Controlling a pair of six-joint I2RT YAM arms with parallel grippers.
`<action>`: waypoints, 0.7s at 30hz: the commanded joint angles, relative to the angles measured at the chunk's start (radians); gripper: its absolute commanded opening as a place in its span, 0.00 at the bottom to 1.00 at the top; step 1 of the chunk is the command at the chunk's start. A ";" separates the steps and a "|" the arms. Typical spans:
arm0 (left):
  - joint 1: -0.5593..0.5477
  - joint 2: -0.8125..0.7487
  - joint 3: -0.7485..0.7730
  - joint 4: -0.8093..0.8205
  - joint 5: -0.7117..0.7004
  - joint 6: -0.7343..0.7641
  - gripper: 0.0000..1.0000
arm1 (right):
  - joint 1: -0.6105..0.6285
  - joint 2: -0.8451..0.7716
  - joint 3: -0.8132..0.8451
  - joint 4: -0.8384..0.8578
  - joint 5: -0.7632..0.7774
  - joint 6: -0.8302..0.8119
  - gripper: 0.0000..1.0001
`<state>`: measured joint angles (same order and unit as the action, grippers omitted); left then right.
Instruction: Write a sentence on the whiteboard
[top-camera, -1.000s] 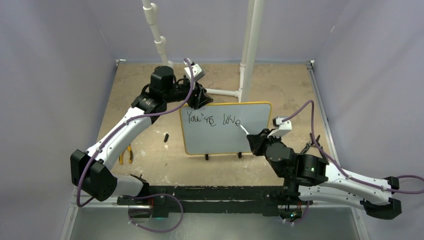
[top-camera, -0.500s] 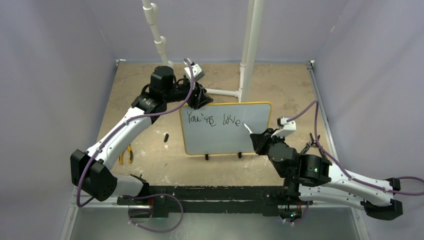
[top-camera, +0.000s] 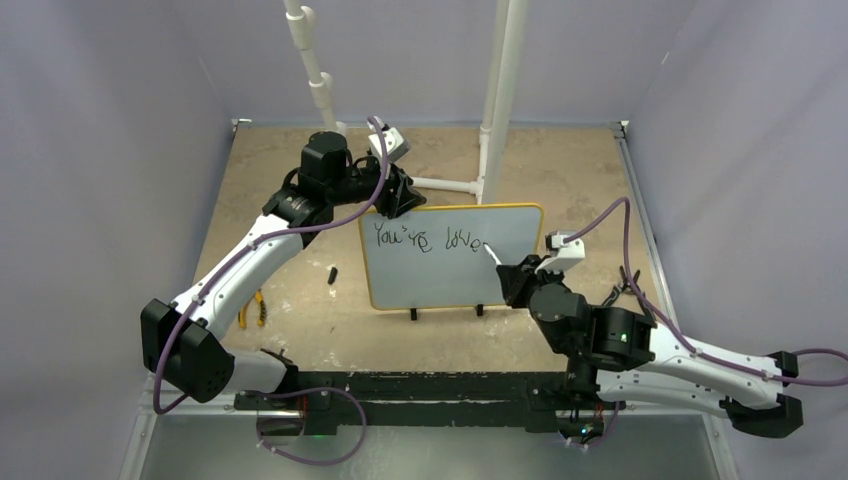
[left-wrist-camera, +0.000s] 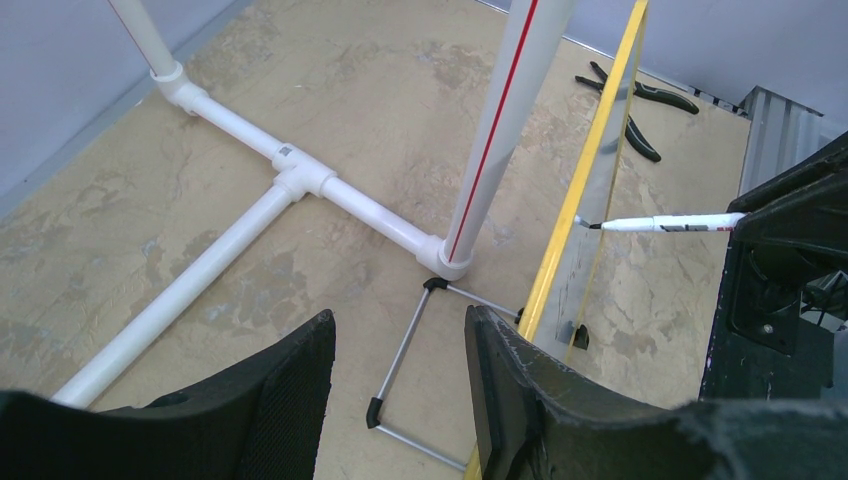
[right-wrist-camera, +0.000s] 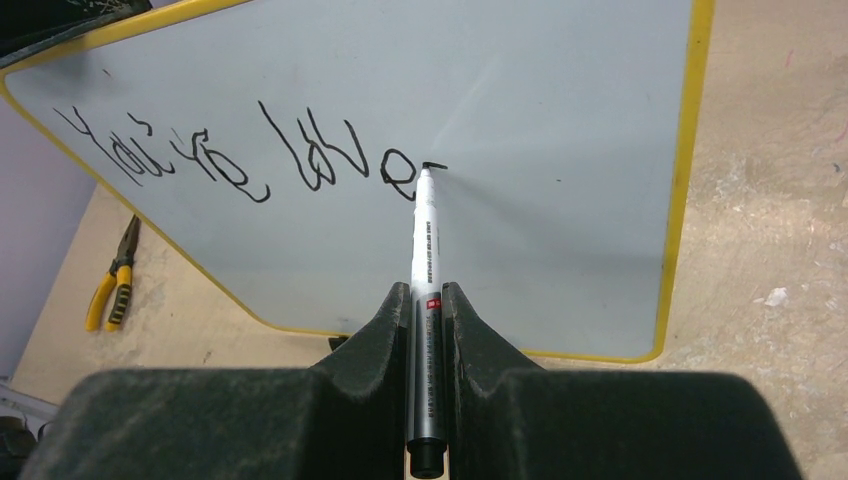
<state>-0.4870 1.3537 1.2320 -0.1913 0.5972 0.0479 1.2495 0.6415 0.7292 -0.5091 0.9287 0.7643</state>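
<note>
- Jaws of the right gripper (right-wrist-camera: 427, 292) are clamped tight on a white marker (right-wrist-camera: 424, 240). They hold it around its rear half, with the black end cap poking back toward the wrist and the barrel pointing straight at the board.
- The marker's tip sits at a short stroke just right of the last "e" on the whiteboard (right-wrist-camera: 570, 200). I can't tell for sure from the wrist view whether it is pressing or a hair off.
- Jaws of the left gripper (left-wrist-camera: 400, 330) stand wide apart with nothing between them. Only the table (left-wrist-camera: 330, 60) and a wire foot (left-wrist-camera: 400, 365) of the stand show through the gap.
- That gripper hovers at the far left corner of the board, behind its yellow frame. I can't tell whether a finger touches the frame.
- The whiteboard stands near the middle of the table on its feet. It leans back with its face toward the near edge, just in front of the white pipe frame (left-wrist-camera: 300, 180).
- Done so far: the sentence (right-wrist-camera: 250, 150) reads "You're love" along the top of the board, plus that first stroke of another letter.
- Left to do, as I judge it: the last word looks unfinished. The right end of the line and the whole lower half are blank, so I'd put us at about halfway at best.
- Yellow-handled pliers (right-wrist-camera: 112, 280) lie on the table to the left, well apart from the board.
</note>
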 joint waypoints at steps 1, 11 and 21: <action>-0.005 -0.019 -0.008 -0.002 0.016 0.022 0.50 | -0.002 0.015 0.037 0.021 0.005 -0.005 0.00; -0.005 -0.018 -0.008 -0.001 0.018 0.021 0.50 | -0.002 -0.003 0.018 -0.034 -0.037 0.071 0.00; -0.005 -0.018 -0.008 -0.002 0.017 0.022 0.50 | -0.002 0.032 0.041 -0.108 -0.013 0.144 0.00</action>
<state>-0.4870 1.3537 1.2320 -0.1917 0.5972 0.0479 1.2499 0.6678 0.7319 -0.5835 0.8902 0.8658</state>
